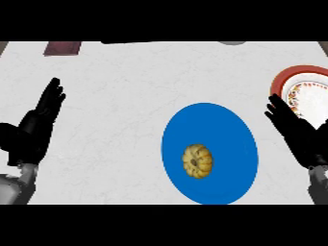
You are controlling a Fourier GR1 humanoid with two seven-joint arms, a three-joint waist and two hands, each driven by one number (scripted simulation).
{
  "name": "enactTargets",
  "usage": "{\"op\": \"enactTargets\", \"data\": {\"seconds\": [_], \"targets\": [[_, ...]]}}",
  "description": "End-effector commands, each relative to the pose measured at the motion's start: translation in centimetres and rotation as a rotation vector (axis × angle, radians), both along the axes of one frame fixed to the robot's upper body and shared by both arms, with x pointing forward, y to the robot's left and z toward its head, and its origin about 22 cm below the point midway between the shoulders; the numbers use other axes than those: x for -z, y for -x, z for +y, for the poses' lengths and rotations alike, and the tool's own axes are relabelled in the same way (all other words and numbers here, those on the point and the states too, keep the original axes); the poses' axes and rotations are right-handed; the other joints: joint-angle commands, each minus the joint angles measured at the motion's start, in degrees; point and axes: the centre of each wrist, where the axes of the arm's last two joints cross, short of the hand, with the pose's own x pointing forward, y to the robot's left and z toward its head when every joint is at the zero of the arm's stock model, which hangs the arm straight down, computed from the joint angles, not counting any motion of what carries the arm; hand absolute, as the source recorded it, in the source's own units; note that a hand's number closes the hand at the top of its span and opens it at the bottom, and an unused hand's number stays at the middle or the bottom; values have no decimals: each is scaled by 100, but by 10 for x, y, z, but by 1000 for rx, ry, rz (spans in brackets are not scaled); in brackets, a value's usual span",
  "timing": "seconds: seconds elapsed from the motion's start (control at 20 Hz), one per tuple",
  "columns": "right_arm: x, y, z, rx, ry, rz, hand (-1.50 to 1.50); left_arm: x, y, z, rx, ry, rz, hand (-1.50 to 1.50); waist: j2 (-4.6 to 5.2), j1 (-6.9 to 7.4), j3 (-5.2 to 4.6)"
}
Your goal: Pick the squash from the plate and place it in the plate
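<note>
Lying on the blue plate [209, 153], in its lower left part, the squash [197, 161] is apart from both hands and not yet taken. It sits to the left of the right hand's [307, 139] fingers and a little lower than their tips, with bare blue plate between. It will probably handle as a light, stiff thing with a hard skin — the ribs should give the fingers some hold, but the round form may roll on the flat plate. I think the best hold is across its widest part, thumb on one side and fingers on the other. It looks small, yellow-tan, round and flattened, with ribs running out from a darker centre.

Both hands have straight fingers, close together, holding nothing. The patterned plate with red rim [288, 78] lies just beyond the right fingertips — the left hand [30, 129] rests far off.
</note>
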Motion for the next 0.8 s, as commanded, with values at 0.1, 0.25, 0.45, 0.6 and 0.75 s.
{"op": "enactTargets", "data": {"seconds": [0.1, 0.25, 0.45, 0.6, 0.75], "targets": [[-83, -28, 54, -266, 241, -385, 150, 35, 8, -11, -7, 62, 205, 0, -92, 384, -136], [-170, -36, 78, -444, 485, -713, 150, 63, 26, -16, 12, 87, 355, 0, -154, 795, -229], [-200, -34, 73, -198, 844, -935, -150, 73, 33, -32, 30, 197, 399, 0, -158, 440, -156], [-171, -19, 122, -253, 774, -993, -150, 88, 40, -34, 26, 208, 393, 0, -103, 346, -112], [-181, -5, 133, -338, 809, -993, -150, 92, 44, -35, 30, 225, 382, 0, -106, 294, -104]]}}
